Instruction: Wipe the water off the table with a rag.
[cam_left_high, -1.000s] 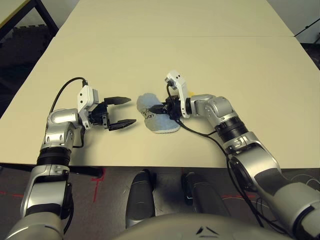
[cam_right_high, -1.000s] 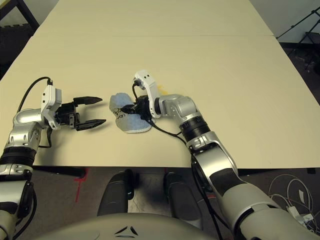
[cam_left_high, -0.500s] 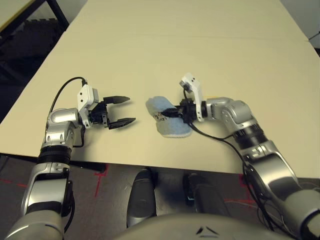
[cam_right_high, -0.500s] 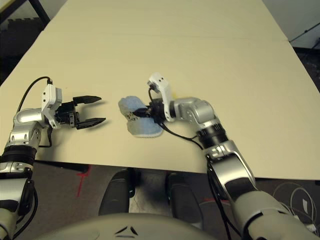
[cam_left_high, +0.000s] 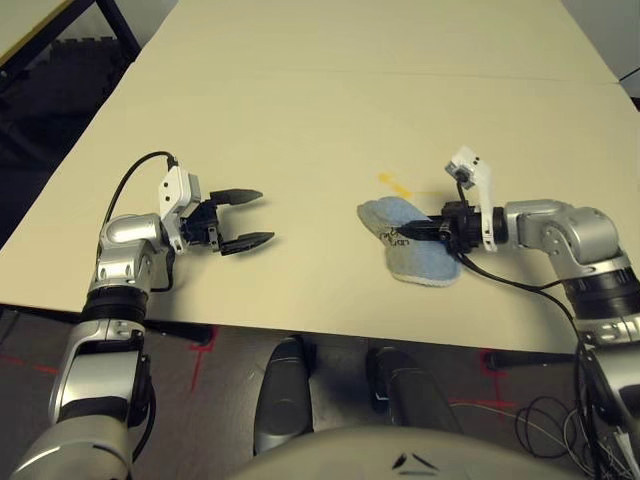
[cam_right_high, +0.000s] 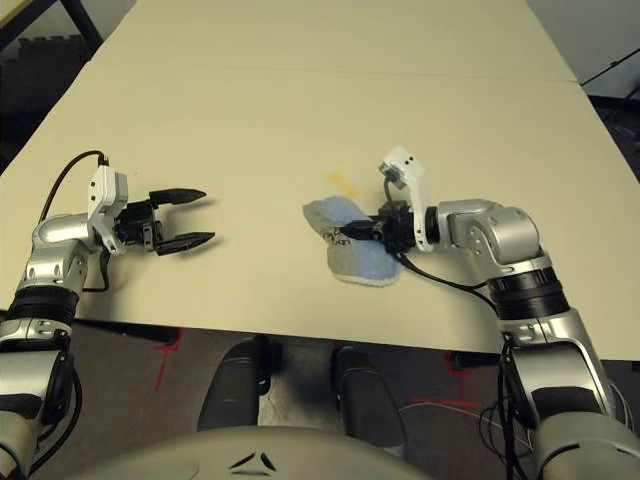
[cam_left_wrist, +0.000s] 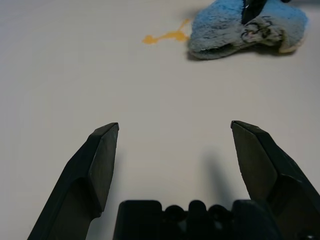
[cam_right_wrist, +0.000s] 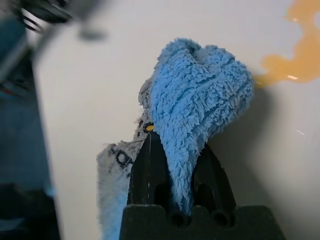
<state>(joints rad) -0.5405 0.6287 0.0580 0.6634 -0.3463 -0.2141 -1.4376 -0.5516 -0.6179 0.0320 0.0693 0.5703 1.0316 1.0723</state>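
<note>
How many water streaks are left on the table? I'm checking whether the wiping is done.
1 visible: a yellow-orange water streak on the table, just beyond the rag held by the right end effector. More may lie hidden under the rag.

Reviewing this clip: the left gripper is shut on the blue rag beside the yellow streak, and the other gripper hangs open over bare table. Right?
Wrong arm. The right gripper is shut on the rag beside the yellow streak, as the right wrist view shows; the left gripper hangs open over bare table.

Even bright light, soft shadows, blurred wrist-view edges.
</note>
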